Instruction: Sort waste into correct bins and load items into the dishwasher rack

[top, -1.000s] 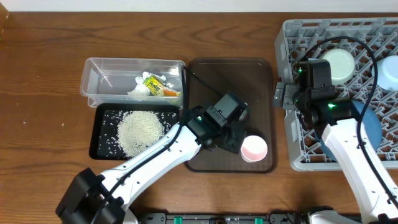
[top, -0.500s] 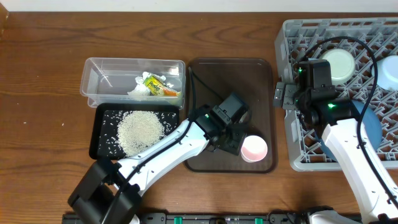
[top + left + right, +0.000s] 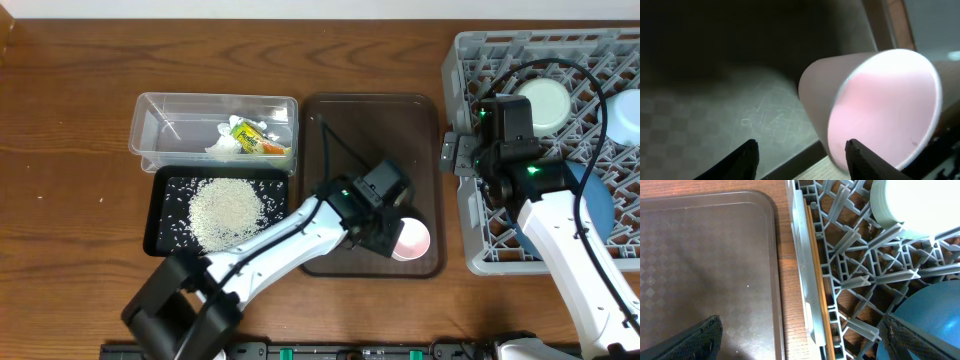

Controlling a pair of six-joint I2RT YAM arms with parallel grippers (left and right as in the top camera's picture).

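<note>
Two grippers of mine are in view. The square grey plastic dishwasher rack (image 3: 480,60) fills the right of the overhead frame. It holds a large blue plate (image 3: 600,200) at lower right and a pale mint-white bowl (image 3: 545,105) near the top. Left of it lies the brown rectangular serving tray (image 3: 350,130). At centre left, the clear rectangular plastic tub (image 3: 160,130) sits above the shallow black tray (image 3: 152,210).

My right gripper (image 3: 805,332) hangs over the rack's left wall, jaws spread fully, empty. My left gripper (image 3: 802,155) is low over the brown tray's lower right, jaws half apart, gripping nothing. The small pink cup (image 3: 410,238) sits just ahead of it. A crumpled white tissue (image 3: 225,145) and a yellow-green wrapper (image 3: 247,133) lie in the tub. Loose white rice (image 3: 225,208) covers the black tray.
</note>
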